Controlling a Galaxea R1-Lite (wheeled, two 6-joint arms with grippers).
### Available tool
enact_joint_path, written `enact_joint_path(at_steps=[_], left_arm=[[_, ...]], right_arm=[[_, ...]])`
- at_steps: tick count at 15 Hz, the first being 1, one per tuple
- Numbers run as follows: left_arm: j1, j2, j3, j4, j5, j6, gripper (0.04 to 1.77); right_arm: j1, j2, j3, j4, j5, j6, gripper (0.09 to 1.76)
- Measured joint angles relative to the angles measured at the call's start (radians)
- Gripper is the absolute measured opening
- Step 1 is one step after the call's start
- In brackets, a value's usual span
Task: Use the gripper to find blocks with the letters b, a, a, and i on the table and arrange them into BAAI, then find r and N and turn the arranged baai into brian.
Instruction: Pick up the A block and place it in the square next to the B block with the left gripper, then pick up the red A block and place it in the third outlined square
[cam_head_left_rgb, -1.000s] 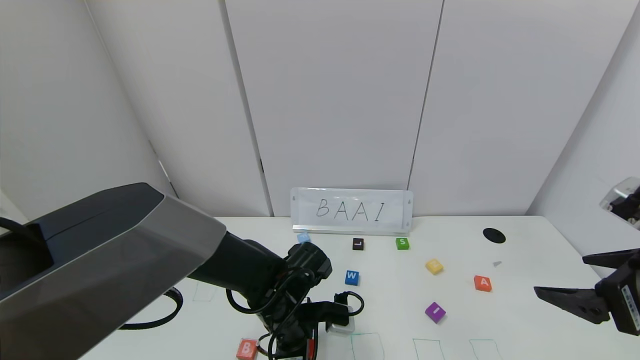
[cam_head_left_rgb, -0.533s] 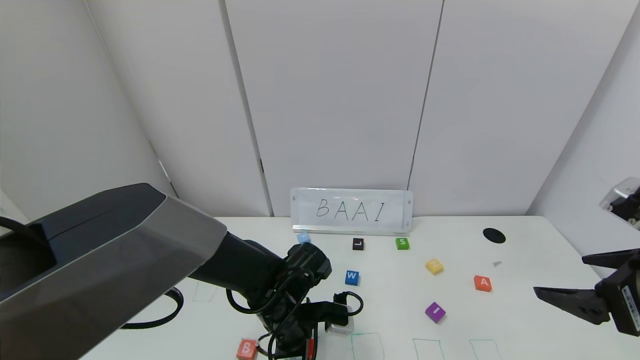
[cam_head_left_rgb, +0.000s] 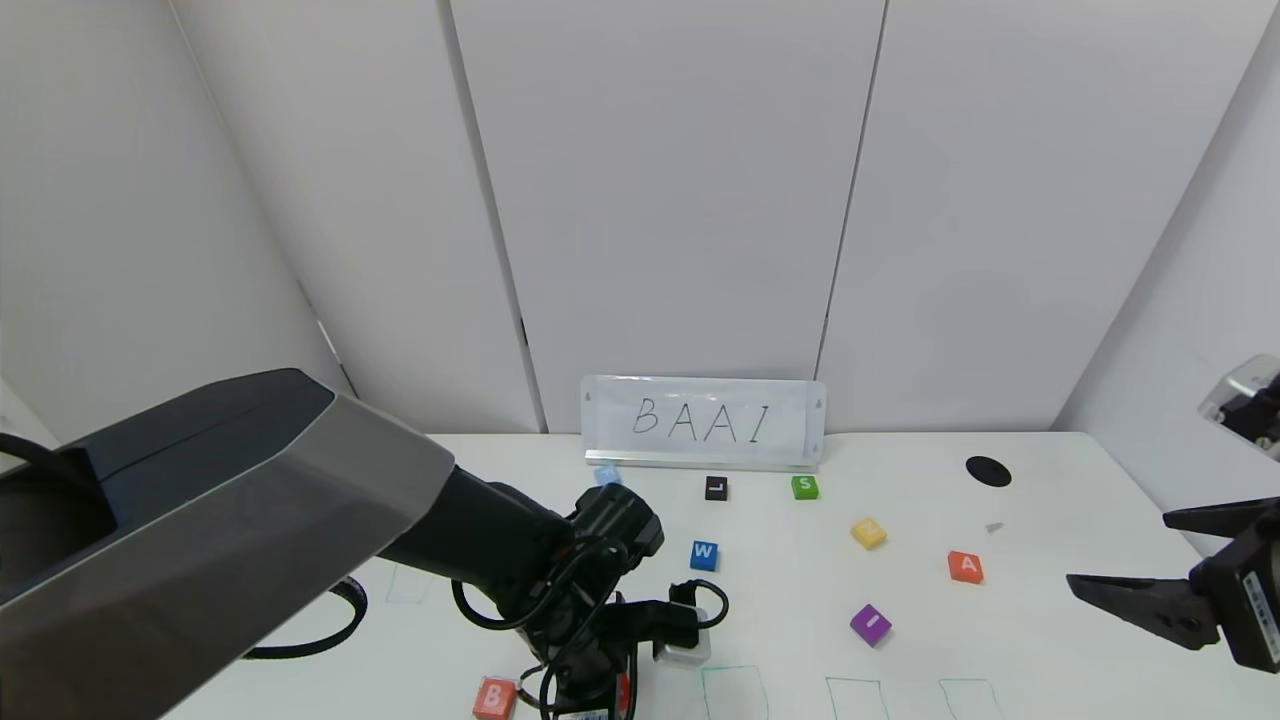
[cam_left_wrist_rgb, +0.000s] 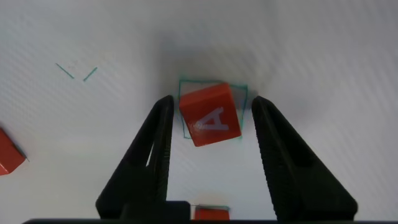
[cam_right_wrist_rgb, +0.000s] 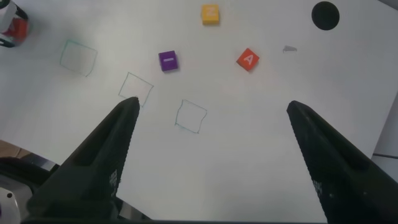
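Note:
My left gripper hangs low over the white table at its near edge. In the left wrist view its fingers stand open on either side of an orange-red A block, with a small gap on each side. That block sits tilted on a green drawn rectangle; only a red sliver of it shows in the head view. The B block lies just left of the gripper. The second A block and the purple I block lie to the right. My right gripper is open and empty at the right edge.
A blue W cube, black L cube, green S cube, yellow cube and pale blue cube lie mid-table. A BAAI sign stands at the back. A black hole is at back right. Green rectangles line the near edge.
My left gripper has shifted very slightly away from the near edge. The blocks and the right arm have not moved.

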Motion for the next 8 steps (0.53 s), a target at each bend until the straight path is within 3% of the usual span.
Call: enact_joint_path(at_steps=[5, 8], left_arm=[[-0.001, -0.016, 0.000, 0.014, 0.001, 0.002, 1.31], [-0.001, -0.060, -0.021, 0.106, 0.000, 0.002, 1.44]], right_arm=[[0.001, -0.006, 0.000, 0.001, 0.000, 0.000, 1.71], [0.001, -0.010, 0.000, 0.001, 0.000, 0.000, 1.71]])
